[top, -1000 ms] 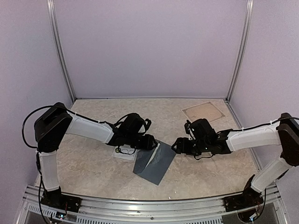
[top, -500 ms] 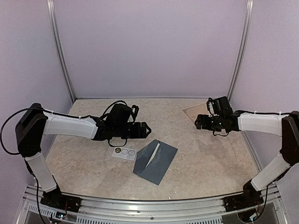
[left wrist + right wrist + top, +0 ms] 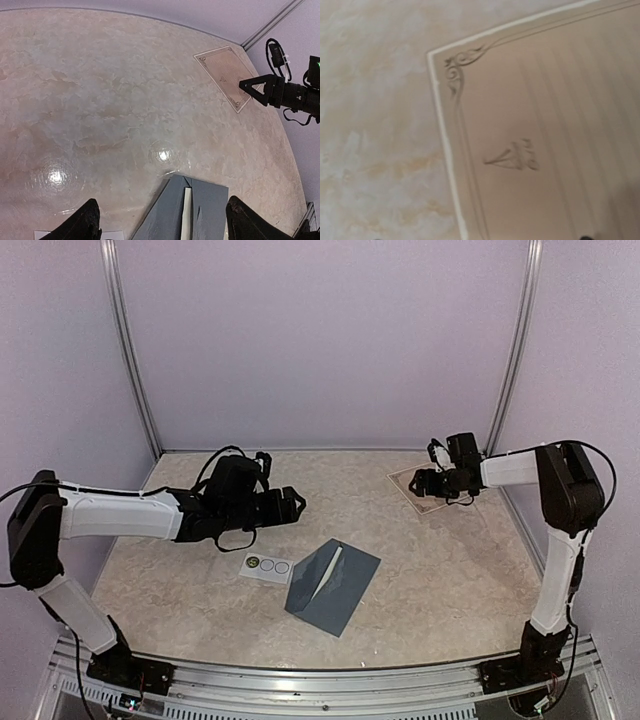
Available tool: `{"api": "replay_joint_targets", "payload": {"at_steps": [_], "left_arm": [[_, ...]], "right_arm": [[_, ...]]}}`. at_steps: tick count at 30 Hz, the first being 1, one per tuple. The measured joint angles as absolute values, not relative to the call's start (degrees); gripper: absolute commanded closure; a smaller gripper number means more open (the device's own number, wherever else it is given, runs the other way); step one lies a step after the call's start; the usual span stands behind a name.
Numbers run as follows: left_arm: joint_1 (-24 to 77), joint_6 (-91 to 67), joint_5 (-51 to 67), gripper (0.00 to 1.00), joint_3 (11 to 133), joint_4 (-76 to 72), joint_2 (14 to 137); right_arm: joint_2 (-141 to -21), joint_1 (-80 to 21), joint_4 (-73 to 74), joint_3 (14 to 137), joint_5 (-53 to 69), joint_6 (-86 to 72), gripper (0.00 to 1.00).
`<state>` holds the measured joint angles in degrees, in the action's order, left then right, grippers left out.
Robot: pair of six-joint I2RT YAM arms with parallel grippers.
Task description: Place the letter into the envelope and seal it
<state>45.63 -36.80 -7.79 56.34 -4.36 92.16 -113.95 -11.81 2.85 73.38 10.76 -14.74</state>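
Note:
The slate blue-grey envelope point(image 3: 333, 586) lies flat at the table's middle front, a pale sliver showing along its fold point(image 3: 186, 214). The beige letter point(image 3: 436, 480) with an ornate border lies flat at the back right and fills the right wrist view point(image 3: 545, 125). My left gripper point(image 3: 296, 503) hovers left of and behind the envelope point(image 3: 205, 212), open and empty, its fingertips point(image 3: 91, 222) wide apart. My right gripper point(image 3: 419, 483) is low over the letter's left corner. It is open, and only one fingertip point(image 3: 587, 238) shows at the bottom edge of its own view.
A small white sticker strip point(image 3: 267, 564) with circles lies just left of the envelope. Purple walls and metal posts point(image 3: 508, 350) enclose the marbled table point(image 3: 450, 570). The right arm's gripper point(image 3: 256, 87) shows beside the letter point(image 3: 223, 74) in the left wrist view.
Both grippers left the envelope and opened wider. The left one rose and pulled back to the left; the right one swung to the letter at the back right. The envelope stayed put.

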Motion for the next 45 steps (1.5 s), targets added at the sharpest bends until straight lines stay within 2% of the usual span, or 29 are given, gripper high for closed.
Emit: {"api": "replay_joint_targets", "payload": {"at_steps": [8, 21, 25, 30, 35, 40, 45], "left_arm": [[45.6, -36.8, -8.0, 0.18, 56.3, -4.5, 91.9], [45.6, -36.8, -8.2, 0.18, 54.4, -4.5, 88.9], [45.6, -36.9, -8.2, 0.18, 53.3, -4.5, 88.1], [46.0, -37.1, -7.8, 0.18, 52.7, -4.6, 88.1], [47.3, -37.5, -6.4, 0.18, 54.0, -5.7, 90.3], [50.1, -37.7, -4.4, 0.19, 61.6, -6.6, 98.6], [52.9, -37.5, -1.1, 0.21, 70.9, -7.7, 108.3]], "right_arm": [[-116.4, -11.8, 2.0, 72.3, 14.2, -14.0, 0.21], [-110.2, -12.8, -9.2, 56.8, 20.9, -18.0, 0.25], [-104.2, -17.9, -11.1, 48.6, 21.8, -22.7, 0.26], [-98.3, -29.8, -12.4, 41.6, 21.6, -31.2, 0.26], [-94.9, -36.7, -9.2, 40.7, 20.2, -36.4, 0.17], [-86.4, -33.3, -0.2, 42.7, 14.0, -35.6, 0.16], [-80.2, -19.5, 4.5, 42.0, 12.7, -31.5, 0.17]]}}
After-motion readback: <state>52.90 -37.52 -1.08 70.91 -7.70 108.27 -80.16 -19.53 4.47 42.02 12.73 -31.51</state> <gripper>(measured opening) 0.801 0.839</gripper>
